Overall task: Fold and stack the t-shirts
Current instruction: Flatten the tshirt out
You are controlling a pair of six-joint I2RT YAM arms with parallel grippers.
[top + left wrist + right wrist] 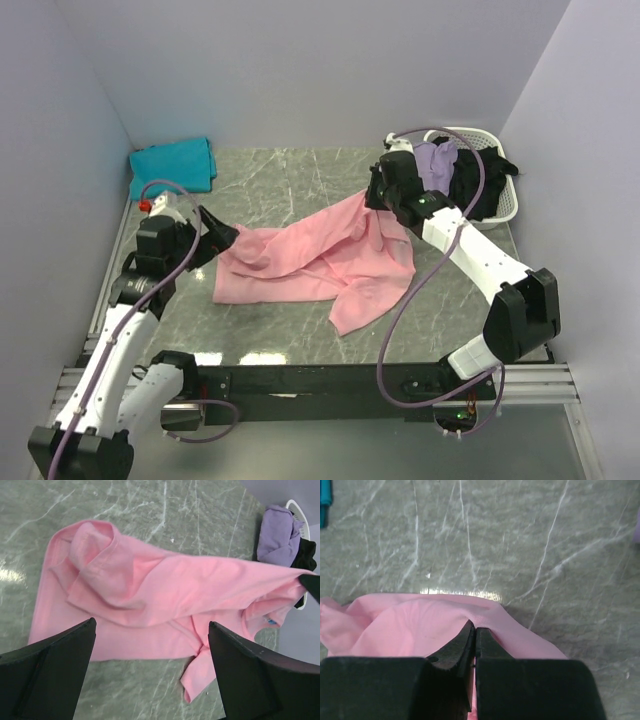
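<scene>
The left tool point(226, 240), jaws wide apart, hovers just beside the left end of the pink t-shirt point(320, 262), which lies rumpled in the middle of the surface point(300, 180); its long axis runs from that tool diagonally away to the far right; there the right tool point(380, 200) is pinched on a corner of the cloth; the free left end lies nearest the left arm; a folded teal t-shirt point(172, 166) sits far left.
</scene>
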